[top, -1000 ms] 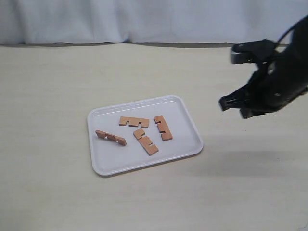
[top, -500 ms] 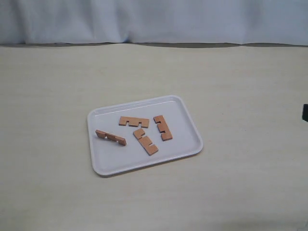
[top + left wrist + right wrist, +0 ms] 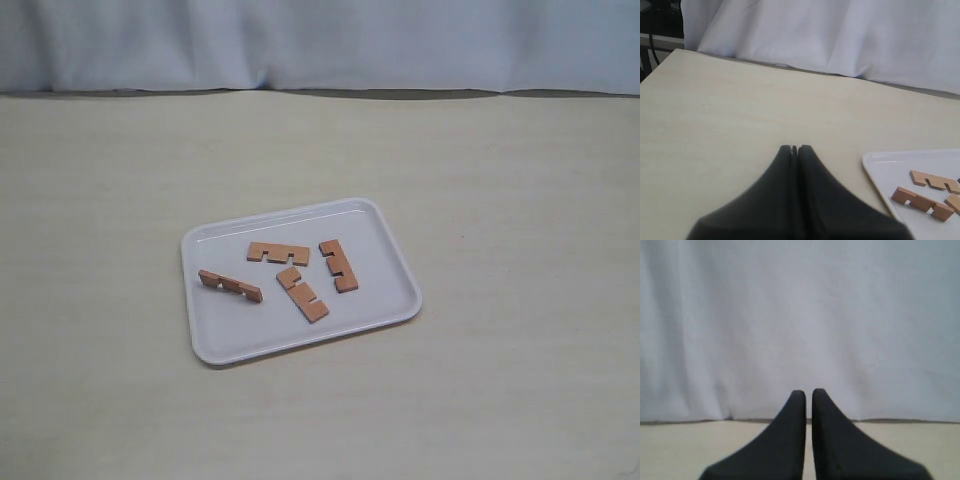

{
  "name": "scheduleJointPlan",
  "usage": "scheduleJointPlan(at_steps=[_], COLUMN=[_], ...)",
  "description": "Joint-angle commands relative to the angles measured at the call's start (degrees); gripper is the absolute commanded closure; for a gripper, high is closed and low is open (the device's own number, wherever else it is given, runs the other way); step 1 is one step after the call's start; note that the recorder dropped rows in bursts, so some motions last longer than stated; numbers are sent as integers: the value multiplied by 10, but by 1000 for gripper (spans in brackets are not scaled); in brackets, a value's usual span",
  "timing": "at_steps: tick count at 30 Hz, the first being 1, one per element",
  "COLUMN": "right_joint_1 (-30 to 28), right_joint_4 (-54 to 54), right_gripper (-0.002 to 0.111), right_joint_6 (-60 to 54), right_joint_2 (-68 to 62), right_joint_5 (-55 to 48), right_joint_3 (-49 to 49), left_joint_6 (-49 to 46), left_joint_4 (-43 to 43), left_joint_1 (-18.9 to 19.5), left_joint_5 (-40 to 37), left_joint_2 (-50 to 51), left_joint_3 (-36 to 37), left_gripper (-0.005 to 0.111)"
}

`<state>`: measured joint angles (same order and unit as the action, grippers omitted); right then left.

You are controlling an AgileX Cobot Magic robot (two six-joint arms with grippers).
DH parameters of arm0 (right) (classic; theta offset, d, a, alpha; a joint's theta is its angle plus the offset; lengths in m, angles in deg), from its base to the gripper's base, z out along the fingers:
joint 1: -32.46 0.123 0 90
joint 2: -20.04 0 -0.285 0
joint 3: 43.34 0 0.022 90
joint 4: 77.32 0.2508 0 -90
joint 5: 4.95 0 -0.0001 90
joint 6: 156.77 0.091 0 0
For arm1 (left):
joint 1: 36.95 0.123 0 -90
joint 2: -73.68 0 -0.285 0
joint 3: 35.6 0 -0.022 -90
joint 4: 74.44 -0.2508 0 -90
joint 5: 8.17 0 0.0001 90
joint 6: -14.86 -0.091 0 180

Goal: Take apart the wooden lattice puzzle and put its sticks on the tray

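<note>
The white tray [image 3: 385, 295] lies mid-table and holds all the sticks, each lying apart from the others. One stick [image 3: 279, 253] lies near the tray's far side, a second [image 3: 339, 265] lies to its right, a third [image 3: 302, 293] is in the middle, and the last [image 3: 230, 286] stands on edge at the left. No assembled lattice puzzle shows. Neither gripper appears in the exterior view. My left gripper [image 3: 794, 148] is shut and empty above bare table, with the tray's corner [image 3: 880, 167] and three sticks [image 3: 921, 203] off to one side. My right gripper [image 3: 809, 392] is shut, empty, and faces the white cloth.
A white cloth backdrop [image 3: 320, 45] runs along the table's far edge. The pale wooden tabletop [image 3: 500, 160] surrounds the tray on all sides. A dark table frame [image 3: 655, 30] shows beyond one table corner in the left wrist view.
The right arm, which hung above the table right of the tray one second ago, has drawn off to the right and left the exterior view. The tray and sticks have not moved.
</note>
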<state>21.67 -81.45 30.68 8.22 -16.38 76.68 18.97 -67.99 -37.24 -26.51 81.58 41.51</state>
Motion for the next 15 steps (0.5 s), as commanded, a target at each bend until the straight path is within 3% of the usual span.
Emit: scheduleJointPlan(at_steps=[1,15], right_joint_1=[-4,-4], right_joint_4=[12,79], right_gripper=[104,104], right_joint_6=[2,12], right_joint_2=[40,40], right_joint_5=[-9,-5], right_joint_3=[-3,-41], left_joint_6=[2,2], left_joint_4=[0,0], left_joint_1=[-4,-4], left_joint_5=[6,6], left_joint_2=[-1,-1], left_joint_3=[1,1], left_gripper=[107,107])
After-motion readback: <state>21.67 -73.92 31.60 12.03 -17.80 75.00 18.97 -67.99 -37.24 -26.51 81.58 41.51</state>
